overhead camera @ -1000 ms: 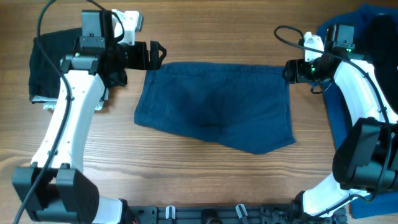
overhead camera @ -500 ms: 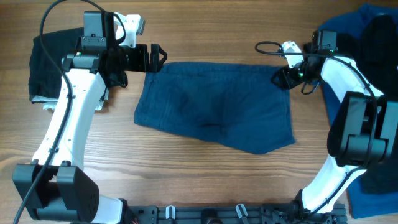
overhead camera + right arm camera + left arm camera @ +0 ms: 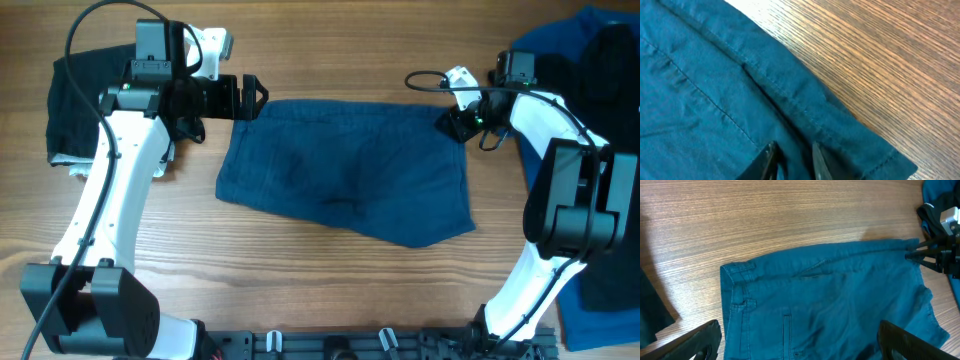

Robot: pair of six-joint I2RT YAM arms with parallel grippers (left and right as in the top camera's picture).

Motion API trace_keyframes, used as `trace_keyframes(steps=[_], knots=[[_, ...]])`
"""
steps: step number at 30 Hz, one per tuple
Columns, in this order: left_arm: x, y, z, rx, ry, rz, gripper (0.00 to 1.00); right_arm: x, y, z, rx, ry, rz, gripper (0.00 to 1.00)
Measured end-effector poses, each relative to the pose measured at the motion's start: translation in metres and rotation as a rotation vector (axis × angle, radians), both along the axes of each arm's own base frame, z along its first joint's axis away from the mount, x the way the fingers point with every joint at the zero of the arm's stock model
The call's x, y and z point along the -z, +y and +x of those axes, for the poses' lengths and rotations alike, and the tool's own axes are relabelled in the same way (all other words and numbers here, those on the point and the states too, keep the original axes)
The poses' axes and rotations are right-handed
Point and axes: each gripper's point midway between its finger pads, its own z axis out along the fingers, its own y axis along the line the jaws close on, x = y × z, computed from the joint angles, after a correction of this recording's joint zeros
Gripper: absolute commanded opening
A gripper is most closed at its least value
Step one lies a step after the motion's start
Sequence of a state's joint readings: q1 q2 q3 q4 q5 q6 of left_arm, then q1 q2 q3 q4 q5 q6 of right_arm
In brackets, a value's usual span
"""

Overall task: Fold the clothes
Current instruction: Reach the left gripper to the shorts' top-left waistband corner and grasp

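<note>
Dark navy shorts (image 3: 345, 170) lie flat in the middle of the table, waistband toward the left. My left gripper (image 3: 256, 95) hangs wide open over the shorts' upper-left corner; in the left wrist view its fingers straddle the waistband end (image 3: 799, 329) without touching the shorts (image 3: 830, 295). My right gripper (image 3: 450, 122) sits on the upper-right corner. In the right wrist view its narrow jaws (image 3: 792, 152) are closing around a raised ridge of the shorts (image 3: 715, 95) just inside the hem.
A black garment (image 3: 75, 100) on pale fabric (image 3: 72, 168) lies at the far left, beneath my left arm. A pile of brighter blue (image 3: 585, 30) and black (image 3: 622, 60) clothes covers the right edge. Bare wood surrounds the shorts.
My right gripper has slid left from beside the shorts onto their upper-right corner and its jaws have narrowed on the fabric. The left arm has hardly moved.
</note>
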State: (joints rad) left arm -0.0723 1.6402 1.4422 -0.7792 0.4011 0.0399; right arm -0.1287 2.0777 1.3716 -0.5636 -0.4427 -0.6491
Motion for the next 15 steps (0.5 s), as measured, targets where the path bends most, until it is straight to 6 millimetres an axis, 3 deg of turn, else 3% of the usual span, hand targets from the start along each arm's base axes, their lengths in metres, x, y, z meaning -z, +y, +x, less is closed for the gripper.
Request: trace_keyframes(steps=[1,4,10,15], knots=[[0.0,0.0,0.0,-0.001,0.001,-0.001,1.0,0.0,0.0,0.0,0.01,0.005,0.005,0.05],[0.002,0.0,0.001,-0.015,0.012,-0.009,1.0,0.0,0.0,0.0,0.029,0.014,0.014,0.04],[0.029,0.0,0.009,-0.034,0.073,-0.008,0.99,0.001,0.001,-0.003,0.069,0.046,0.03,0.04],[0.056,0.005,0.015,-0.052,0.125,0.021,0.81,0.001,0.001,-0.003,0.075,0.05,0.032,0.04]])
